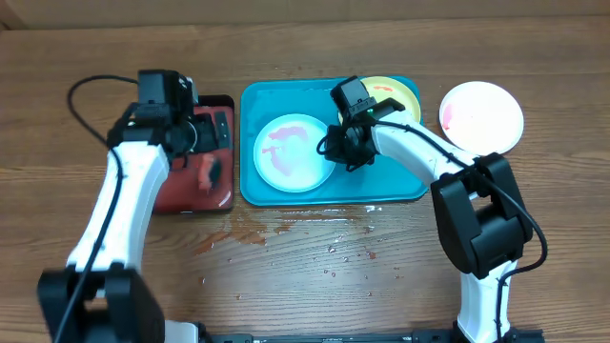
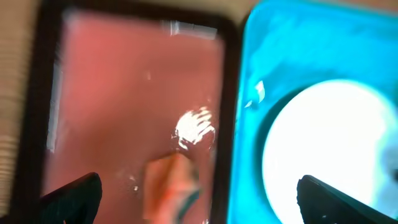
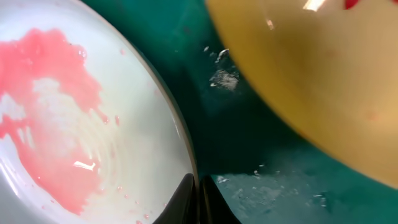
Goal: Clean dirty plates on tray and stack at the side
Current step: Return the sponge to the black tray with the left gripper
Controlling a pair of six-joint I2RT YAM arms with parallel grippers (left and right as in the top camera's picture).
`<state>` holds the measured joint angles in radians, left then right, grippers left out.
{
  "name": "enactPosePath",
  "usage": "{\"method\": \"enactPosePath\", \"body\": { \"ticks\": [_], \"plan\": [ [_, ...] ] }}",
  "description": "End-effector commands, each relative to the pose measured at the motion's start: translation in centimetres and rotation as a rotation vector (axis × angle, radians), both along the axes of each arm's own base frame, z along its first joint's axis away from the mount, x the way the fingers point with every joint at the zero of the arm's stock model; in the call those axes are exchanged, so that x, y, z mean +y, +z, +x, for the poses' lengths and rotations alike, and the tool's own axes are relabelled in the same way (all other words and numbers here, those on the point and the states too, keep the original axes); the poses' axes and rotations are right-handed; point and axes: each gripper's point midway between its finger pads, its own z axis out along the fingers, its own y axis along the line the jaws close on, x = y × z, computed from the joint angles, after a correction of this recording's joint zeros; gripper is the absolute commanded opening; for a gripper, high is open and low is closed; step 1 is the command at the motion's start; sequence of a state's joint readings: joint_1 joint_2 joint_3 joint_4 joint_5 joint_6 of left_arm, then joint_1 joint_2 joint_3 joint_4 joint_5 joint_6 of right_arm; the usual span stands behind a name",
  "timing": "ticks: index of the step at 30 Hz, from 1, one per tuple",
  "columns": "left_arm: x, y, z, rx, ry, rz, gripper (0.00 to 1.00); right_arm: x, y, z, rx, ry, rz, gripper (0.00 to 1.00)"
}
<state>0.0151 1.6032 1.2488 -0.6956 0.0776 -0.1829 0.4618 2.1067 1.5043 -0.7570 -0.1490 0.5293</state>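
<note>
The turquoise tray [image 1: 334,195] lies mid-table. A light blue plate [image 1: 291,152] smeared with red sauce lies in its left half; the right wrist view shows its white centre [image 3: 124,124]. A yellow-green plate [image 1: 393,93] sits in the tray's far right corner, also in the right wrist view [image 3: 323,74]. A white plate [image 1: 481,116] with a red smear rests on the bare wood to the right of the tray. My right gripper [image 1: 343,148] [image 3: 199,199] is shut on the light blue plate's right rim. My left gripper [image 1: 205,133] [image 2: 199,202] is open above the black-rimmed tray.
A black-rimmed tray [image 1: 195,195] with a wet reddish inside [image 2: 124,93] stands left of the turquoise tray. An orange sponge-like piece [image 1: 207,171] [image 2: 174,186] lies in it. Red drops and a wet patch [image 1: 248,233] mark the wood in front of the trays.
</note>
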Motion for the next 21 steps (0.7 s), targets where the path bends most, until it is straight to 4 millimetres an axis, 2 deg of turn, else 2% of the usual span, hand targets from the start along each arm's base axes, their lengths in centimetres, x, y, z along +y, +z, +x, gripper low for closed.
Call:
{"method": "enactPosePath", "body": {
  "ticks": [1,12,21],
  "plan": [
    [0.9,4.5,-0.1,-0.106,0.016,0.039,1.0,-0.7,2.3,1.5,-0.058,-0.013,0.009,0.04],
    [0.2,8.9,-2.9,-0.185,-0.002,0.014,1.0,-1.2,2.5,0.8,-0.041,0.012,-0.012,0.04],
    [-0.3,10.1,-4.9,-0.182,-0.017,-0.007,1.0,-1.5,2.4,0.5,-0.029,0.01,-0.023,0.04]
  ]
}}
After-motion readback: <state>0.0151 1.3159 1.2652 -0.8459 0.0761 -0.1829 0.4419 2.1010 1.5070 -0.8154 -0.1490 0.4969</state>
